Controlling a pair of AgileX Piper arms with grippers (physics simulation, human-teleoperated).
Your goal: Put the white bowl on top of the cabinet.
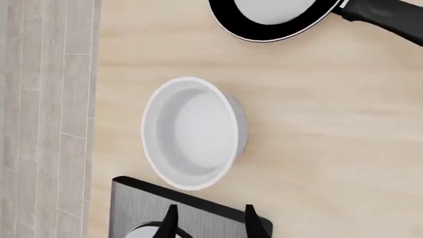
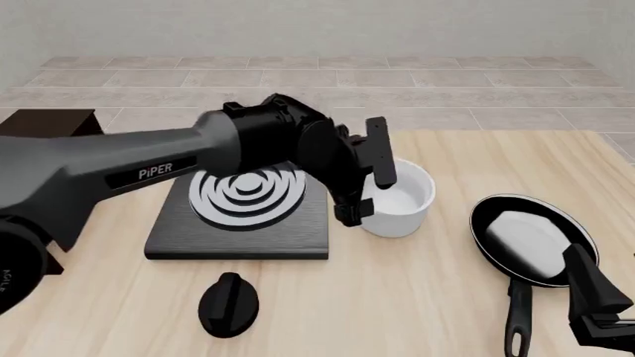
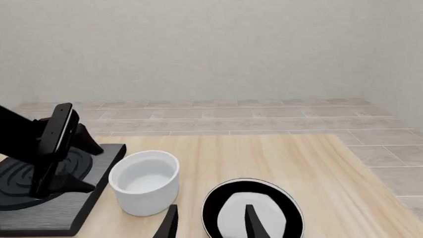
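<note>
Your left claw (image 2: 362, 182) is hovering above the worktop (image 2: 417, 297) just at the left side of the white bowl (image 2: 399, 199), with its jaws standing apart and nothing between them. In the left wrist view the two dark fingertips (image 1: 170, 223) are showing over the grey edge of the stove plate (image 1: 138, 203), and the bowl is lying beyond them, not yet between the jaws.

The white bowl is sitting upright on the light wood worktop, just beside the right edge of the stove plate (image 2: 238, 223), between it and the frying pan (image 2: 536, 238). The bowl's rim is open upward and its inside is looking empty.

The cabinet (image 2: 47, 123) is showing only as a dark brown corner at the far left of the front view, well apart from the bowl and mostly hidden behind your left arm (image 2: 129, 175).

Your right claw (image 2: 600, 305) is waiting low at the near right corner of the worktop, close to the frying pan's handle. In the right wrist view its fingertips (image 3: 169, 224) are standing apart, with nothing held between them, looking over the pan and the bowl.

A black knob-shaped object (image 2: 228, 303) is lying on the worktop in front of the stove plate, apart from everything else.
</note>
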